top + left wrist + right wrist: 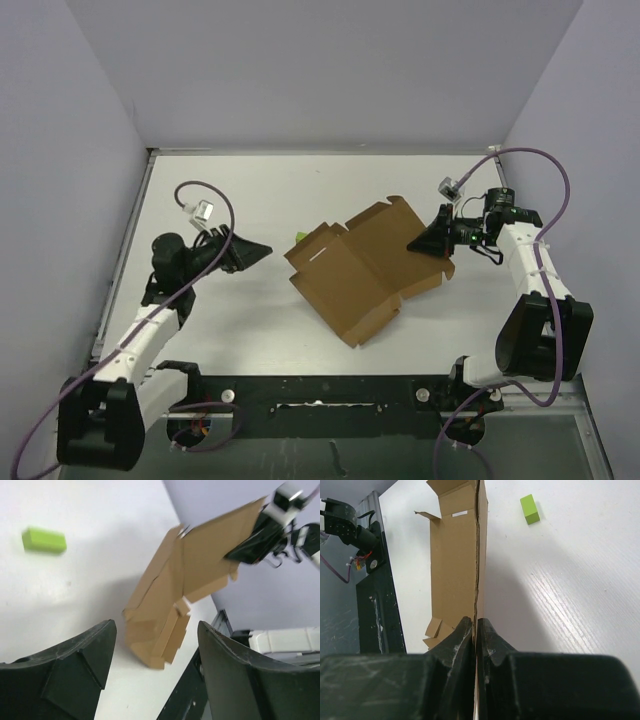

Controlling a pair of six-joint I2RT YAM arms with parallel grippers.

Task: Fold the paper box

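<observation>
Right gripper pinched tight on the right edge of the box, tilting that side up off the table (likely steadying it for a fold). Left gripper wide, empty, near the box's left corner, facing it.

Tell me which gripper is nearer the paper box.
Right. The right gripper is clamped on the paper box at its right edge; the left gripper hangs off to its left, jaws open, not touching.
</observation>
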